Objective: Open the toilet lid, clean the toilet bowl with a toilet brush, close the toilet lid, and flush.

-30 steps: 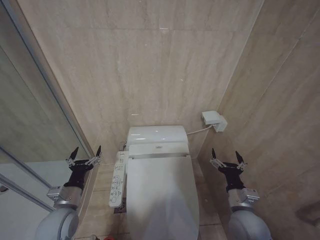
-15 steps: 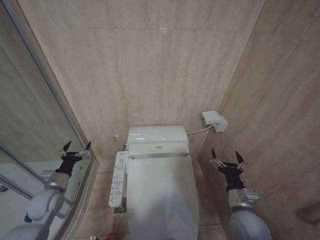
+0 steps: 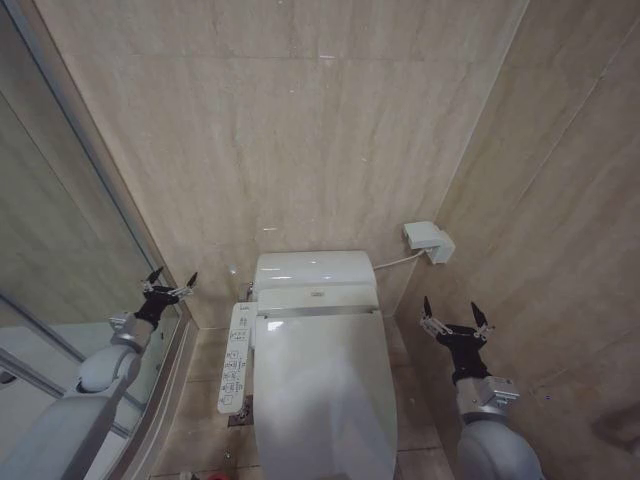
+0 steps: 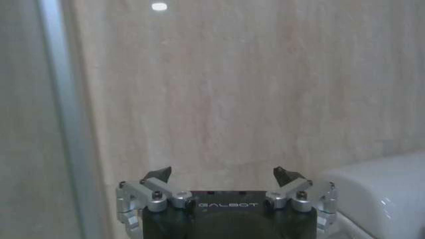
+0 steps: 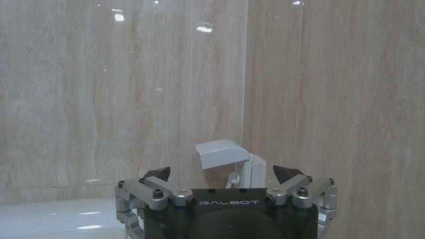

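The toilet lid (image 3: 322, 390) lies closed between the spread left pincer (image 3: 170, 284) and spread right pincer (image 3: 455, 318).

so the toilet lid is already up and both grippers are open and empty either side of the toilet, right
Not quite: the toilet lid is down, lying flat over the bowl, as the head view shows. The rest holds: the left gripper is open and empty by the glass partition, and the right gripper is open and empty on the other side.
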Robot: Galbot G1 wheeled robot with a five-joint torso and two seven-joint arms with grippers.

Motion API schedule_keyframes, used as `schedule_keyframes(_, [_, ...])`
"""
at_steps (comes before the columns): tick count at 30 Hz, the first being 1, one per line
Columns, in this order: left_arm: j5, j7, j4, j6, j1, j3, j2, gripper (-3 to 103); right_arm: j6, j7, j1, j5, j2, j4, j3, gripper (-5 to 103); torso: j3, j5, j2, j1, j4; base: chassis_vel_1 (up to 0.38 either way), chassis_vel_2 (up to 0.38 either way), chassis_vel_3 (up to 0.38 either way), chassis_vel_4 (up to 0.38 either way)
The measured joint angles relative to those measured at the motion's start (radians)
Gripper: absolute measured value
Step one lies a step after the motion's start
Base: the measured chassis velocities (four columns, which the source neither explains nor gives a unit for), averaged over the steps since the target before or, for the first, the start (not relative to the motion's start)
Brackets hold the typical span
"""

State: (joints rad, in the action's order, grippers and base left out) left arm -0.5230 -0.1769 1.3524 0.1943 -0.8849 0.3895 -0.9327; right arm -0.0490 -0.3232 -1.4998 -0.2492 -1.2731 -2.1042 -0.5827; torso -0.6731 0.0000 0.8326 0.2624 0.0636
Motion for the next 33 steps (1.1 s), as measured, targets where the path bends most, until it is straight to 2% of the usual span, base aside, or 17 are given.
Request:
schedule_keyframes(6, [0.027, -0.07, -0.087, 0.029, 0.066, -0.06, -0.025, 101, 0.0, 0.0, 0.0, 0.0, 0.0, 0.0, 0.0, 100, 0.0, 0.0, 0.0, 0.0, 0.0001, 0.0, 0.0, 0.0, 0.0])
schedule_keyframes(8, [0.045, -0.11, -0.115, 0.036, 0.086, -0.078, -0.031, 101, 0.0, 0.0, 0.0, 0.0, 0.0, 0.0, 0.0, 100, 0.0, 0.0001, 0.0, 0.0, 0.0002, 0.0, 0.0, 0.0, 0.0])
schedule_keyframes(9, [0.06, -0.132, -0.132, 0.043, 0.095, -0.089, -0.033, 78, 0.0, 0.0, 0.0, 0.0, 0.0, 0.0, 0.0, 100, 0.0, 0.0001, 0.0, 0.0, 0.0001, 0.0, 0.0, 0.0, 0.0])
schedule_keyframes(15, [0.106, -0.165, -0.18, 0.062, 0.118, -0.122, -0.042, 78, 0.0, 0.0, 0.0, 0.0, 0.0, 0.0, 0.0, 100, 0.0, 0.0, 0.0, 0.0, 0.0, 0.0, 0.0, 0.0, 0.0])
schedule_keyframes(16, [0.111, -0.165, -0.188, 0.066, 0.121, -0.127, -0.044, 51, 0.0, 0.0, 0.0, 0.0, 0.0, 0.0, 0.0, 100, 0.0, 0.0, 0.0, 0.0, -0.0001, 0.0, 0.0, 0.0, 0.0])
schedule_keyframes(23, [0.145, -0.168, -0.21, 0.081, 0.134, -0.151, -0.046, 51, 0.0, 0.0, 0.0, 0.0, 0.0, 0.0, 0.0, 100, 0.0, 0.0, 0.0, 0.0, 0.0, 0.0, 0.0, 0.0, 0.0])
schedule_keyframes(24, [0.159, -0.173, -0.22, 0.089, 0.141, -0.162, -0.04, 24, 0.0, 0.0, 0.0, 0.0, 0.0, 0.0, 0.0, 100, 0.0, 0.0001, 0.0, 0.0, 0.0, 0.0, 0.0, 0.0, 0.0])
schedule_keyframes(27, [0.179, -0.184, -0.234, 0.101, 0.149, -0.17, -0.037, 24, 0.0, 0.0, 0.0, 0.0, 0.0, 0.0, 0.0, 100, 0.0, 0.0001, 0.0, 0.0, 0.0, 0.0, 0.0, 0.0, 0.0])
schedule_keyframes(28, [0.185, -0.187, -0.237, 0.104, 0.15, -0.174, -0.036, 1, 0.0, 0.0, 0.0, 0.0, 0.0, 0.0, 0.0, 100, 0.0, 0.0001, 0.0, 0.0, 0.0, 0.0, 0.0, 0.0, 0.0])
schedule_keyframes(33, [0.212, -0.195, -0.248, 0.113, 0.153, -0.189, -0.036, 1, 0.0, 0.0, 0.0, 0.0, 0.0, 0.0, 0.0, 100, 0.0, 0.0001, 0.0, 0.0, -0.0001, 0.0, 0.0, 0.0, 0.0])
